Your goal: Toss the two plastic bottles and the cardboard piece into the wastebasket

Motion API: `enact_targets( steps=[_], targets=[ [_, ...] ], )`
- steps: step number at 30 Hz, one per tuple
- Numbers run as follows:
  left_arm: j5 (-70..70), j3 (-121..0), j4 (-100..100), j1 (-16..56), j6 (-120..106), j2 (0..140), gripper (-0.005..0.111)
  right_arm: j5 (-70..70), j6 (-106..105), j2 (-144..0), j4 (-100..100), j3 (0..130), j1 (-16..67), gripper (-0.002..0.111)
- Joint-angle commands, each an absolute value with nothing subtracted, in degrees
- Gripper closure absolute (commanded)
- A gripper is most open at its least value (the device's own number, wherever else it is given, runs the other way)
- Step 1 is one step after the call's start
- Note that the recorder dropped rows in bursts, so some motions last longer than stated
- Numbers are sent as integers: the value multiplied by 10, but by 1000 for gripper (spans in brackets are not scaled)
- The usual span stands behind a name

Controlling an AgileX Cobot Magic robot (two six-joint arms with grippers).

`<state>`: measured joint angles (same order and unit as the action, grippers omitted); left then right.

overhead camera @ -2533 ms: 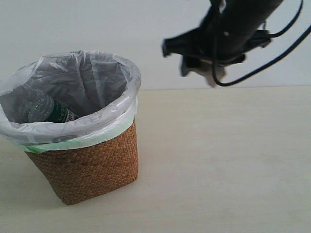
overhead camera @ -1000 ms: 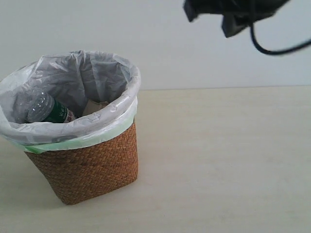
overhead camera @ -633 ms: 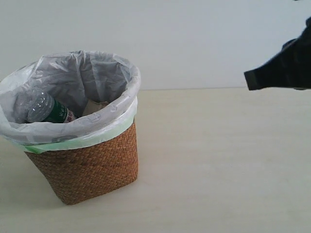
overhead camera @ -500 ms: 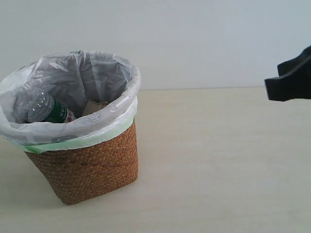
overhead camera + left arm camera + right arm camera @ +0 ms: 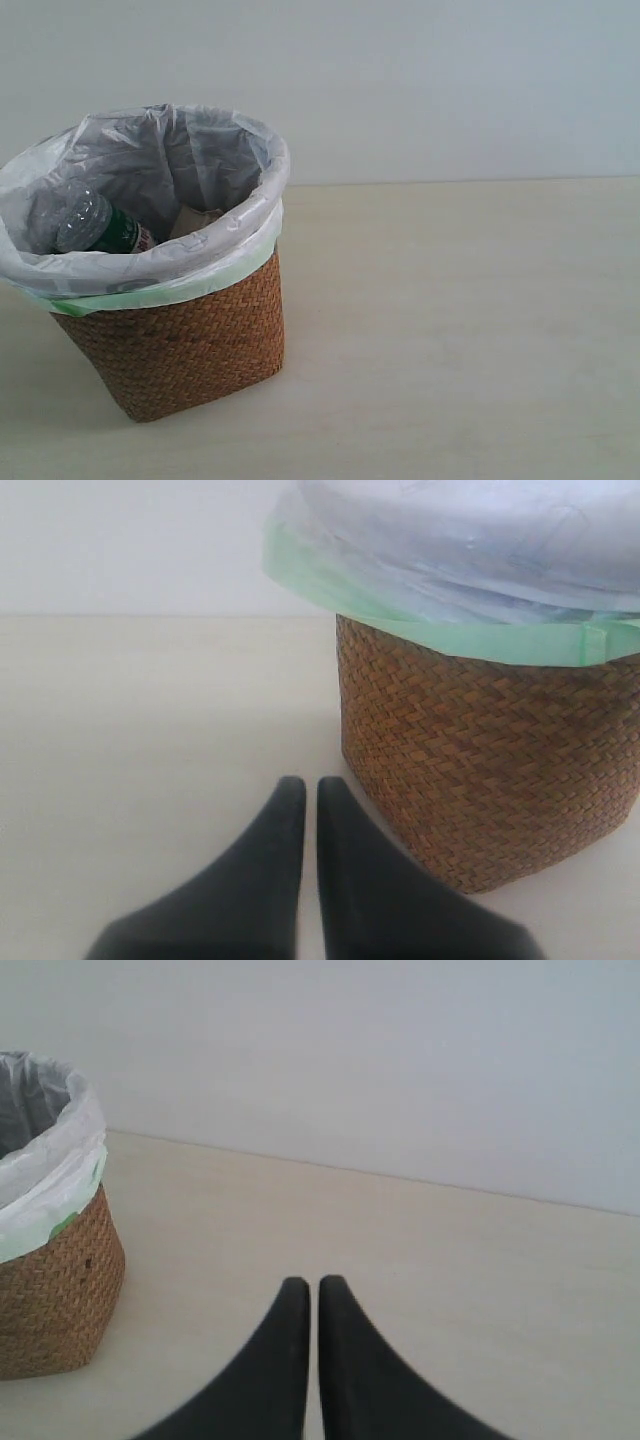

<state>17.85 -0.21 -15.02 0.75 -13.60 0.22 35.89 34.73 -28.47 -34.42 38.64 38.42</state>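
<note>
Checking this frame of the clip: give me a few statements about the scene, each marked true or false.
1. A green-labelled bottle lies inside the wastebasket. True.
2. The right gripper holds the cardboard piece. False: it is shut on nothing, and the cardboard piece shows inside the wastebasket.
3. The left gripper is shut and empty. True.
4. The wastebasket lies tipped on its side. False: it stands upright on the table.

Bright even light, soft faint shadows, no glare, sharp focus
</note>
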Motion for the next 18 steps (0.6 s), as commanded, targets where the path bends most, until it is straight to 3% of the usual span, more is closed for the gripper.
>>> enact_targets(
  steps=[1, 12, 18],
  targets=[
    [176, 0, -152, 12, -137, 0, 103, 381, 350, -246, -340, 383, 385, 108],
    [176, 0, -152, 12, -137, 0, 103, 376, 350, -218, -339, 383, 378, 108],
    [176, 0, -152, 12, -137, 0, 103, 376, 350, -218, -337, 383, 293, 108]
  ],
)
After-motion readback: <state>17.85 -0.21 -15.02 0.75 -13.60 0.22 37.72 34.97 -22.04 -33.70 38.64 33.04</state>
